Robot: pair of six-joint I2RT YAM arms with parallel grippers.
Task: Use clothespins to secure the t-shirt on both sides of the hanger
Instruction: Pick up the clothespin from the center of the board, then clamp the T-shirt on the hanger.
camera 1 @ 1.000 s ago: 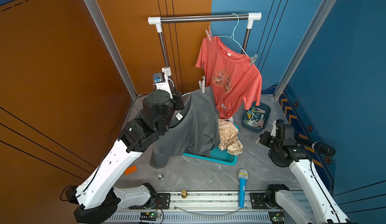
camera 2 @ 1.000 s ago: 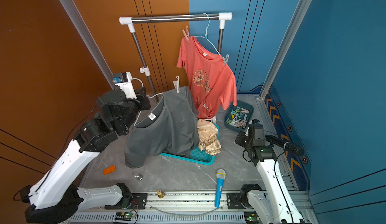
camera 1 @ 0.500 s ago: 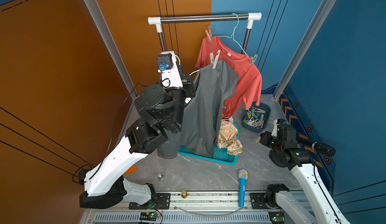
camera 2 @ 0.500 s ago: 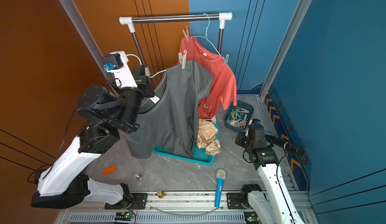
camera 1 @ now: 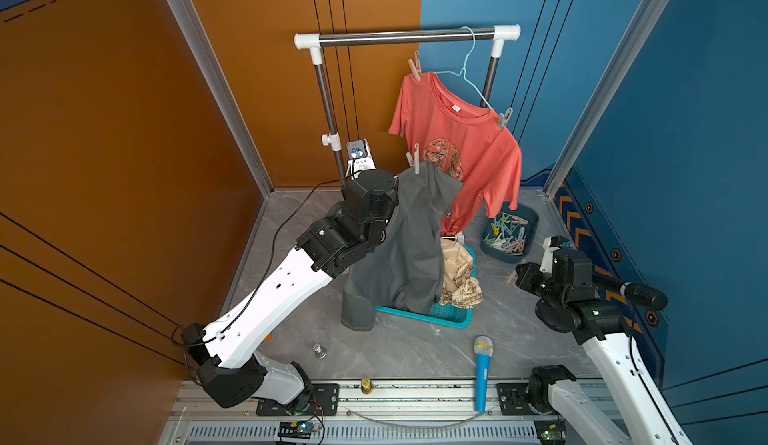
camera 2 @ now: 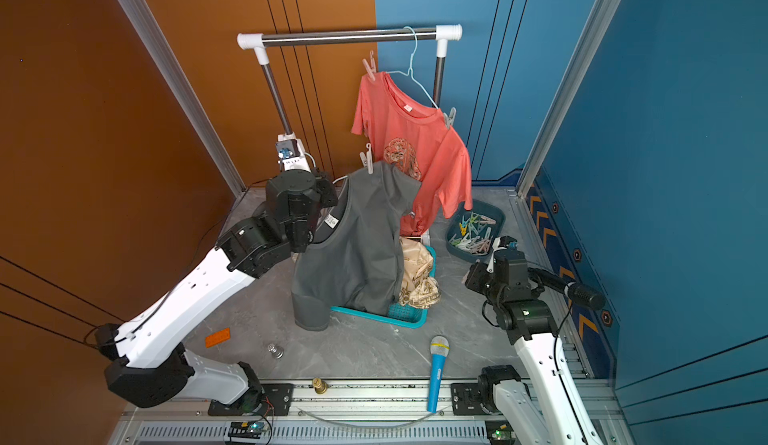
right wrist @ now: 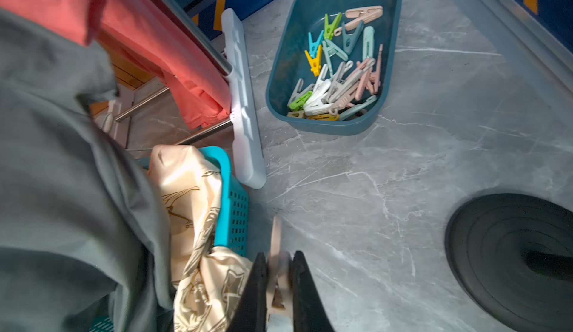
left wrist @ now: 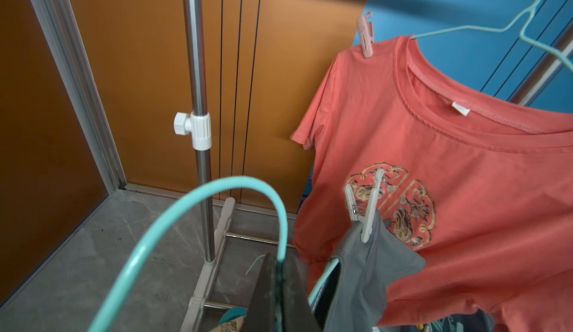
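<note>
Grey cotton t-shirt (camera 1: pixel 399 256) hangs on the thin teal wire hanger (left wrist: pixel 235 181) clamped in the fully closed left hand (left wrist: pixel 279 284), 1 white plastic clothespin (left wrist: pixel 369 209) on 1 shoulder, so the right hand (right wrist: pixel 278 271), pinching a pale pink plastic clothespin (right wrist: pixel 277 253), should probably meet the other shoulder squarely.

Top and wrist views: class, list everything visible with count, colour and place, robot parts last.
clothes rail: one, silver, at the back
coral t-shirt: one, hanging from the rail
grey t-shirt: one, on the teal hanger
teal hanger: one, in the left pincer
white clothespin: one, on the grey t-shirt's shoulder
tub: one, dark blue, on the floor
loose clothespins: many, pastel, in the tub
basket: one, teal, under the grey t-shirt
cream cloth: one, in the basket
toy microphone: one, blue, front floor
left pincer: one, black, shut on the teal hanger
right pincer: one, black, shut on a pink clothespin
</note>
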